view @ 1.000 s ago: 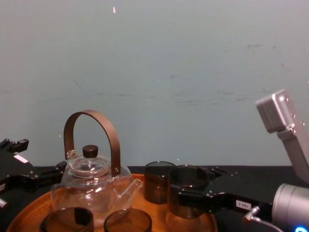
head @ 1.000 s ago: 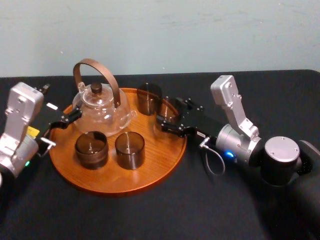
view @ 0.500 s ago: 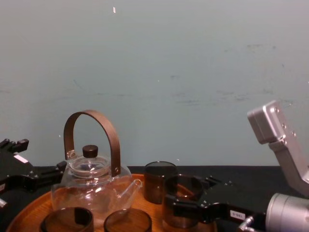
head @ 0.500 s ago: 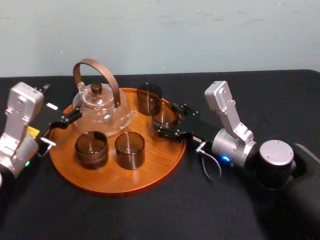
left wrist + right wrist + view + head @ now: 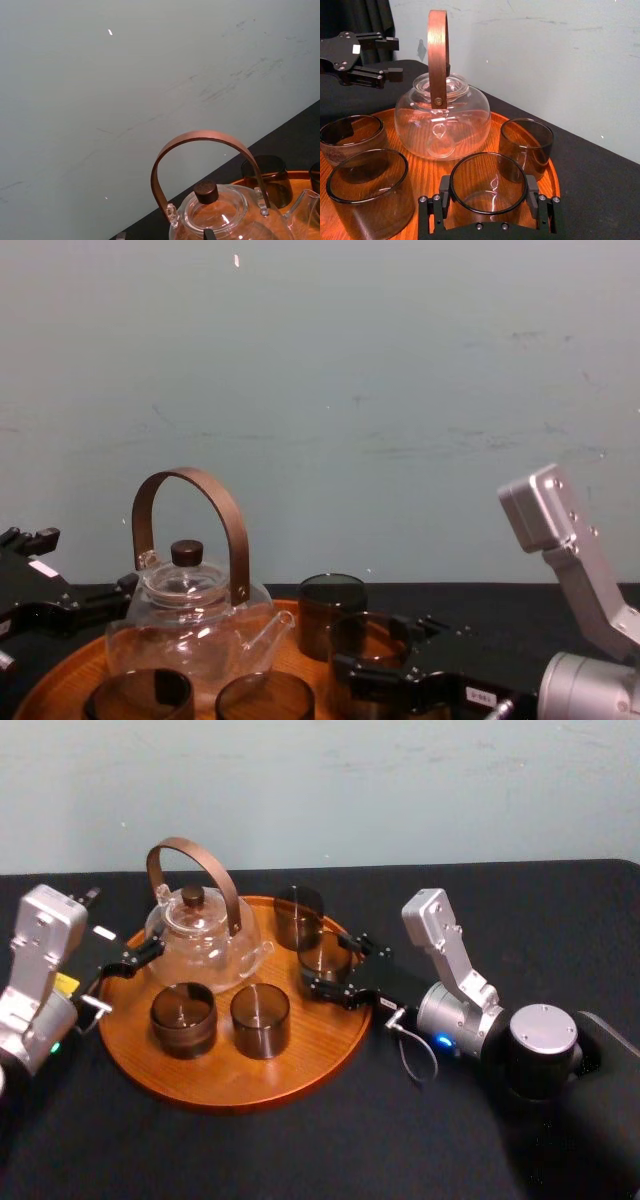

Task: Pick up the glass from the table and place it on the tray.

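Right gripper (image 5: 488, 195) clamped on the smoky-brown cylindrical glass (image 5: 322, 955), positioned over the right side of the round orange-brown wooden tray (image 5: 210, 1075), just inside its rim. Left gripper (image 5: 128, 960) parked by the tray's left edge, fingers apart.

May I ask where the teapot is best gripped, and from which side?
Grip the teapot's arched handle at the top, from above: it stands upright, clear of the lid; the belly is wide. The right gripper holds a glass.
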Robot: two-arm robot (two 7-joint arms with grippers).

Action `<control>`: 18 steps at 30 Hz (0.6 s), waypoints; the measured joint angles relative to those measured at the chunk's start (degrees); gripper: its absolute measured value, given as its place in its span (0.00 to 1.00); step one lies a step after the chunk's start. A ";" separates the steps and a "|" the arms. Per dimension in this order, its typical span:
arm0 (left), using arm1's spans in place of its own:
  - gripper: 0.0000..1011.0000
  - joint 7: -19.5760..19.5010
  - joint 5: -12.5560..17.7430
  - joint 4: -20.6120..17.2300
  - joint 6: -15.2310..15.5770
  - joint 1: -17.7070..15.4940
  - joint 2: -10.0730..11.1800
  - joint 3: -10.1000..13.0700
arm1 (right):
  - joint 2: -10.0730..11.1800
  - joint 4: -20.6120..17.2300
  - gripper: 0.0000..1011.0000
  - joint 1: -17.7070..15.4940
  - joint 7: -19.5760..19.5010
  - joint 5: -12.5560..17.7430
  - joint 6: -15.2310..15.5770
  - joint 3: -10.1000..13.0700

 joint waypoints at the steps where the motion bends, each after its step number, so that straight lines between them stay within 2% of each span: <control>1: 0.99 0.00 0.00 0.00 0.00 0.00 0.00 0.00 | -0.06 0.13 0.89 0.03 0.02 -0.03 -0.07 -0.01; 18: 0.99 0.00 0.00 0.00 0.00 0.00 0.00 0.00 | -0.36 0.58 0.89 0.13 -0.45 -0.63 -0.35 -0.05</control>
